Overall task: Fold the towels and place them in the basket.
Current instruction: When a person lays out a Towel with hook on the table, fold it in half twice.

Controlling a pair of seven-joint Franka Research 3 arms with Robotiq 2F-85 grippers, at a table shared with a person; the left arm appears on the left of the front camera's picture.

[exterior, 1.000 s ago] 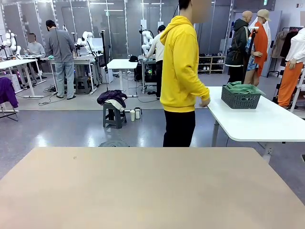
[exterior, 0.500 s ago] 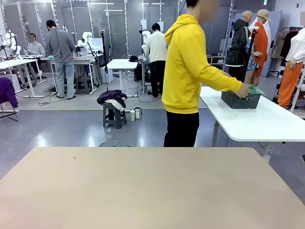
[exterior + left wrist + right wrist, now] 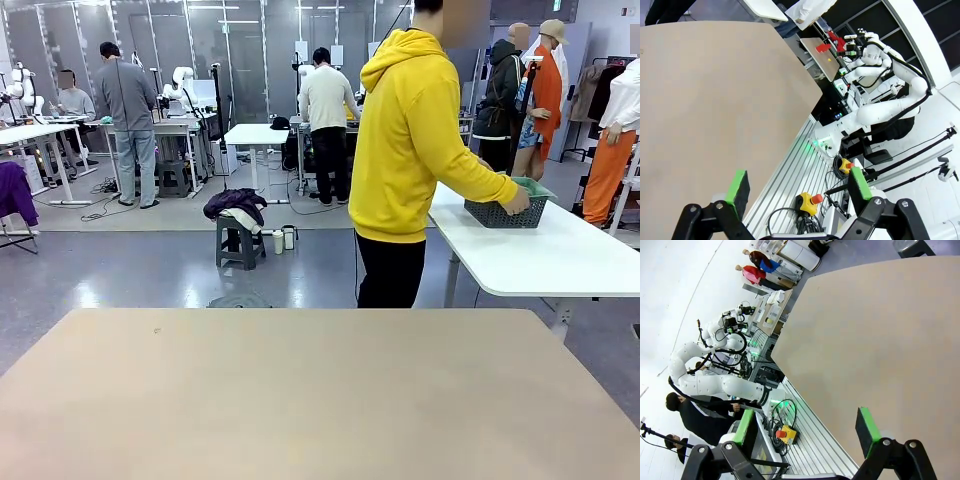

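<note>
The dark grey lattice basket [image 3: 504, 211] stands on a white side table [image 3: 560, 255] beyond my table, at the right of the front view. Green towels [image 3: 533, 186] lie in it. A person in a yellow hoodie [image 3: 415, 130] stands at that table with a hand [image 3: 517, 201] on the basket's rim. My left gripper [image 3: 799, 185] is open, with nothing between its green pads, over the edge of the tan table [image 3: 705, 100]. My right gripper [image 3: 808, 426] is open too, empty, above the tan table's [image 3: 875, 340] edge.
The tan table [image 3: 320, 390] spreads across the near part of the front view. Beyond it are a grey floor, a stool with dark clothes [image 3: 236, 205], white tables and other people farther off. Emergency-stop boxes [image 3: 810, 200] sit beside the rail below my left gripper.
The person has turned to the right and reached over to the side table, then put a hand on the basket. Both grippers stay open.
</note>
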